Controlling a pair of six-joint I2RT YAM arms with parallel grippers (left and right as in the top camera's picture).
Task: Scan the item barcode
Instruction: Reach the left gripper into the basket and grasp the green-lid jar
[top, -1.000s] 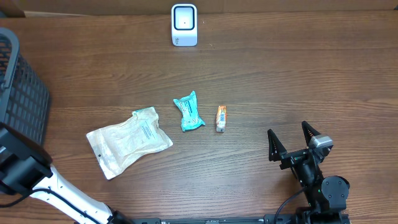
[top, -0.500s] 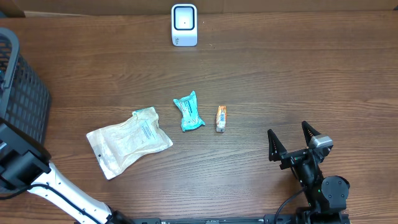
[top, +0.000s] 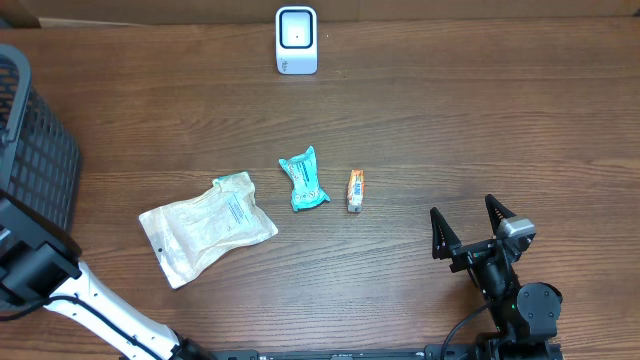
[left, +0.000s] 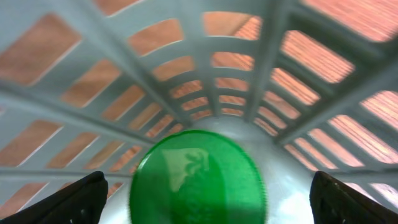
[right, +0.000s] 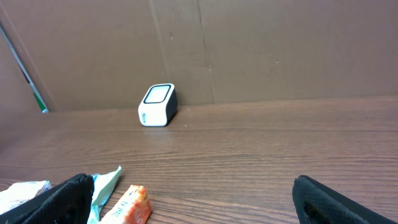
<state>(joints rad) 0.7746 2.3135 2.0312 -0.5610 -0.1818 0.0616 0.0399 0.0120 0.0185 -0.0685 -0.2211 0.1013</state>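
From overhead, my left arm (top: 40, 275) has slid a little lower along the near-left edge than a second ago, beside the dark basket (top: 40, 150). Nothing else has moved. The clear pouch (top: 205, 228), teal packet (top: 303, 181) and orange packet (top: 356, 189) lie where they did in the middle of the table (top: 500, 120). The white scanner (top: 297, 40) stands at the far edge, well apart from all of them. My right claw (top: 462, 206) sits idle near the front right, fingers spread wide, holding nothing, same as before.

Through my left wrist, I am looking down at a slant into the basket. A green cap (left: 196, 180) on something round rests on the floor of it, ringed by the grey lattice wall. My left claw (left: 208, 193) straddles it, the fingertips out at the two edges of the picture and clear of the cap on both sides. So it is spread, not yet pinching. I take that small drop of the arm as my approach to this item, which I judge is the one to scan. The grasp is still to come, and the carry across to the scanner after it.

Through my right wrist, the scanner stands far off against the cardboard backdrop, with the teal and orange packets just beyond my open fingers.
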